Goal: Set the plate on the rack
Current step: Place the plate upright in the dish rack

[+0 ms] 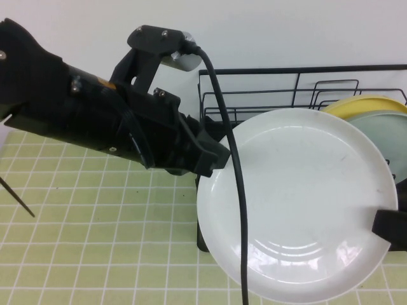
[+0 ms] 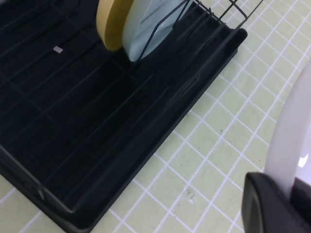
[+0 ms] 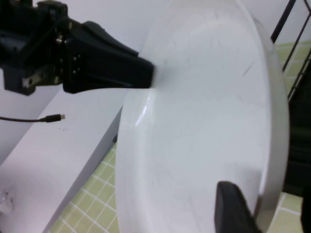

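A large white plate [image 1: 299, 203] [image 3: 204, 121] hangs tilted above the front of the black dish rack [image 1: 254, 82] [image 2: 97, 121]. My left gripper [image 1: 216, 159] [image 2: 286, 187] is shut on the plate's left rim [image 2: 291, 131]. At the plate's right rim is my right gripper [image 1: 389, 229] [image 3: 269, 208]. One of its fingers [image 3: 233, 208] lies on the plate's inner face. The other is behind the rim, with a gap showing, so it is open around the rim. A yellow plate [image 1: 365, 105] [image 2: 112, 24] and a pale green plate [image 1: 388, 127] [image 2: 146, 29] stand upright in the rack's slots.
The rack sits on a green tiled mat [image 1: 95, 241] [image 2: 218, 136]. A black cable [image 1: 238, 190] hangs from the left arm across the plate's front. A thin dark rod [image 1: 16, 197] lies at the mat's left edge.
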Controlling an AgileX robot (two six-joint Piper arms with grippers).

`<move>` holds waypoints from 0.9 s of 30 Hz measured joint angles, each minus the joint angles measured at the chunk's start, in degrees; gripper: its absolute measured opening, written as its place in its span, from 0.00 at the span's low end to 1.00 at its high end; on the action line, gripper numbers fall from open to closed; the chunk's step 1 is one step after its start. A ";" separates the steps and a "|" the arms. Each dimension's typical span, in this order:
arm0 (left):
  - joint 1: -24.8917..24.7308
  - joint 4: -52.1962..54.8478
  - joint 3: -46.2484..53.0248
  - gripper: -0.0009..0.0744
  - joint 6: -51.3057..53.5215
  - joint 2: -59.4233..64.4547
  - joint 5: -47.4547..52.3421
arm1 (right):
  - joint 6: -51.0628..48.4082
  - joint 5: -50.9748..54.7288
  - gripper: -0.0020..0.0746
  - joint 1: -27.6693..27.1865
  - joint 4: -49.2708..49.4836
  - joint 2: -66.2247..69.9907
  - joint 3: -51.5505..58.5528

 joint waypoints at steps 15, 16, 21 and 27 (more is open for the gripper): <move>0.00 -8.70 0.00 0.01 7.33 0.00 0.78 | -13.99 1.97 0.03 0.00 5.40 6.46 0.00; 0.00 -8.82 0.00 0.01 8.37 0.00 1.04 | -15.06 1.97 0.03 0.00 5.40 6.92 0.00; 0.00 -8.97 0.00 0.02 8.38 0.00 1.25 | -19.29 -1.23 0.03 0.00 4.75 7.45 0.00; 0.00 -14.08 0.00 0.37 8.38 0.00 1.00 | -31.58 -12.05 0.03 0.00 4.90 7.45 0.00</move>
